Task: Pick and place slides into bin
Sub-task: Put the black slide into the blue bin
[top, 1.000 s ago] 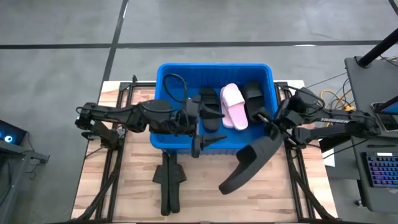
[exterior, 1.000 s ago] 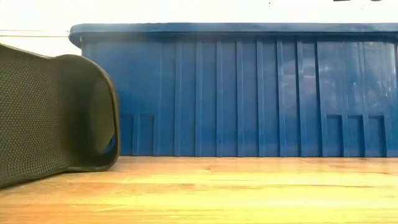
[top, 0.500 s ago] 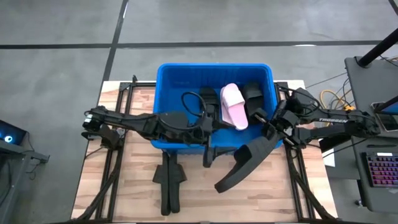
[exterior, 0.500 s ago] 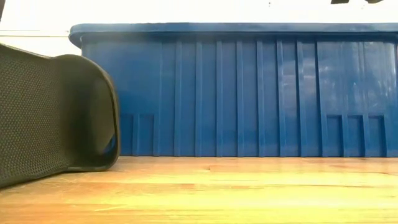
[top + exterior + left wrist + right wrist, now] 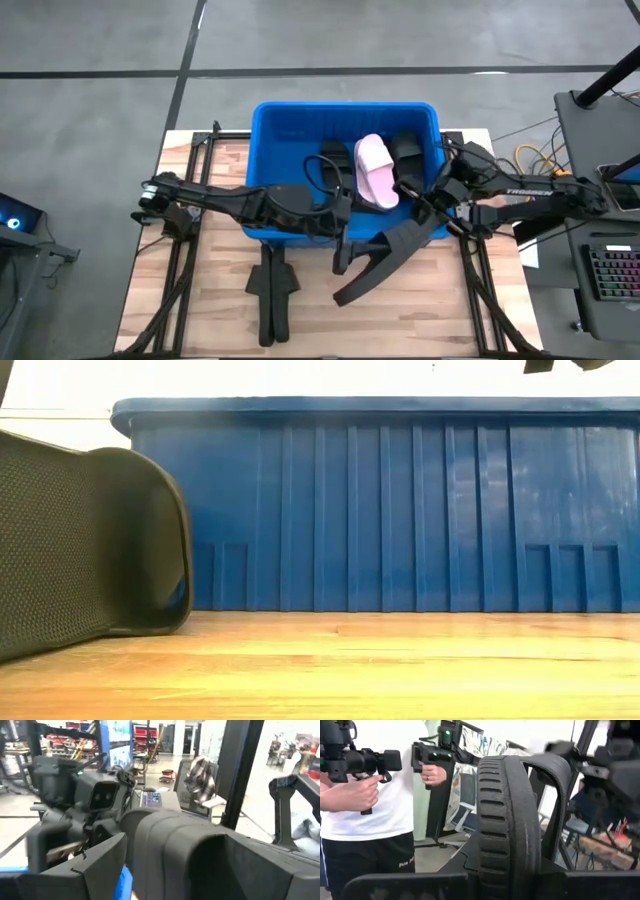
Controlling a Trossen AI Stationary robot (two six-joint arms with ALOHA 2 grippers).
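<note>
Wooden worktop carried the blue bin at about 12 o'clock, with black slides and the pink slide already inside. Over the last second the left jaws swung from above the bin out to its near wall, closing on the black slide the right jaws were carrying. That slide also drooped lower and slid toward 9. My guess is a handoff or a two-arm grab, so it wasn't binned yet. Right jaws were clamped on the slide's upper end; it hung toward 7 o'clock, just outside the bin wall. Left jaws looked spread, right next to its strap, though I couldn't tell if they touched. Two more black slides lay at 6.
</note>
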